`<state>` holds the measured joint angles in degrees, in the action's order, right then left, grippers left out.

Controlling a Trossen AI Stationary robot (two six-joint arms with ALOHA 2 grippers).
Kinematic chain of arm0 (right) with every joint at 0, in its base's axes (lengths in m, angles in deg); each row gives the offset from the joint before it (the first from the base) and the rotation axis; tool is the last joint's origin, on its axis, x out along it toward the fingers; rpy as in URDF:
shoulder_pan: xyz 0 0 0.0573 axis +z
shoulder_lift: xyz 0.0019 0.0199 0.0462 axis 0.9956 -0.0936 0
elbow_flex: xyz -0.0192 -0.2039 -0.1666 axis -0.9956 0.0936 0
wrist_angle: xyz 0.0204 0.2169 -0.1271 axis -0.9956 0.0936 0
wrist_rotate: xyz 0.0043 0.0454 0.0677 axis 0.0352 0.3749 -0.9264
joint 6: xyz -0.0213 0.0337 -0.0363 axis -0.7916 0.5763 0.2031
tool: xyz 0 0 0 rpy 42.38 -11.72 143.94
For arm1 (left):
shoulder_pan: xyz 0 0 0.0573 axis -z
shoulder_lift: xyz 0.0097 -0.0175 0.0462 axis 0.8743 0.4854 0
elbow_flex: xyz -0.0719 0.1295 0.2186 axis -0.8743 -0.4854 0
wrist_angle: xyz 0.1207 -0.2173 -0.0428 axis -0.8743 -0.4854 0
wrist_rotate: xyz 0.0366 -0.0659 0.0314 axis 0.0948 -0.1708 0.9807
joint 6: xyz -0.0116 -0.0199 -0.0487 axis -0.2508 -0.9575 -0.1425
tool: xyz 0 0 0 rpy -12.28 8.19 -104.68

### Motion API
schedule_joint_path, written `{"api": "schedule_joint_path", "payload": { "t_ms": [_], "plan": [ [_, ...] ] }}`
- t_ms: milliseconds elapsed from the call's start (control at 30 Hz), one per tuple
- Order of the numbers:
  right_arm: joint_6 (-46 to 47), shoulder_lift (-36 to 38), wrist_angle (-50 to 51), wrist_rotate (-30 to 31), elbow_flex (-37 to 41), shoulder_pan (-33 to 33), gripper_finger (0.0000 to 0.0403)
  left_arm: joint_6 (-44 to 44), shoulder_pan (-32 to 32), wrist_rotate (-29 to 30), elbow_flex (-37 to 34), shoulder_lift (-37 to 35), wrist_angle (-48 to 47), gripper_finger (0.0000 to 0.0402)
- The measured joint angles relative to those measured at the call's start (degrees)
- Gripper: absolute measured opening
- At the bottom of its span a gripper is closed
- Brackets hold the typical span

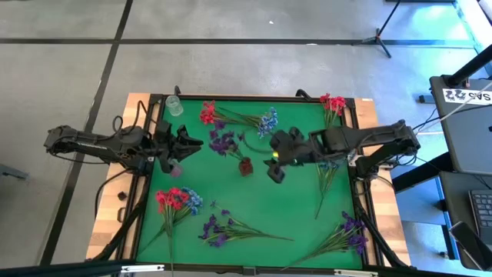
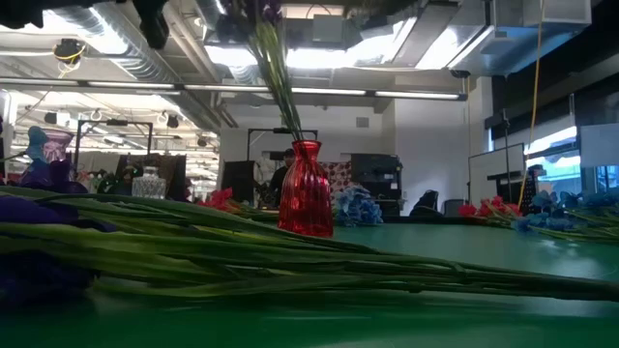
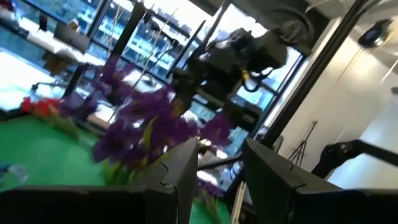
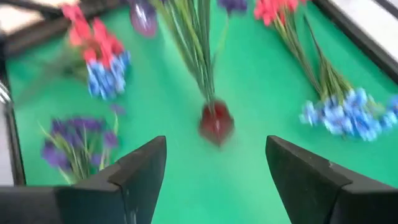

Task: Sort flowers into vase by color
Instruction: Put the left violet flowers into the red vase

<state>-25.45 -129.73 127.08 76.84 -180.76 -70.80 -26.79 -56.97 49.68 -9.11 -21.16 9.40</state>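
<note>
The left gripper (image 1: 175,146) is hovering near the table's (image 1: 292,208) left edge, its jaws narrowly parted. A purple sprig (image 1: 224,142) is standing in the red vase (image 1: 245,165) at the middle. The right gripper (image 1: 274,165) is waiting beside it, jaws wide.

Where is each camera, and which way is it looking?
High view: above the table, looking straight down; both arms show, left gripper and right gripper.
Low view: at table height, looking level across at the red vase; no gripper is clearly seen.
Left wrist view: on the left arm, facing purple flowers past its own fingers.
Right wrist view: on the right arm, looking down between its open fingers.
High, low and right wrist views share the red vase.
</note>
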Motion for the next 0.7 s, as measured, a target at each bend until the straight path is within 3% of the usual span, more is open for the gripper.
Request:
{"api": "schedule_joint_path", "payload": {
  "t_ms": [100,233,400,533,700],
  "plan": [
    [-1.20,-0.08,2.92,1.52,0.91,4.62,0.0275,-0.08,0.21,-0.37,0.00,0.02,-2.42,0.0124],
    [-6.11,-0.44,-0.94,1.67,5.64,10.67,0.0275,-1.58,0.98,-2.75,0.00,0.00,-6.48,0.0124],
    [-6.50,-0.46,-15.23,1.87,13.82,15.31,0.0276,-7.84,3.35,-6.69,0.00,0.04,-15.37,0.0124],
    [-7.16,-2.84,-29.90,-0.01,19.34,17.14,0.0276,-14.99,7.50,-7.32,0.00,0.20,-13.92,0.0124],
    [-13.61,-10.36,-40.01,-4.68,19.87,18.84,0.0276,-18.14,15.22,-1.55,0.70,0.60,-13.38,0.0124]
  ]
}}
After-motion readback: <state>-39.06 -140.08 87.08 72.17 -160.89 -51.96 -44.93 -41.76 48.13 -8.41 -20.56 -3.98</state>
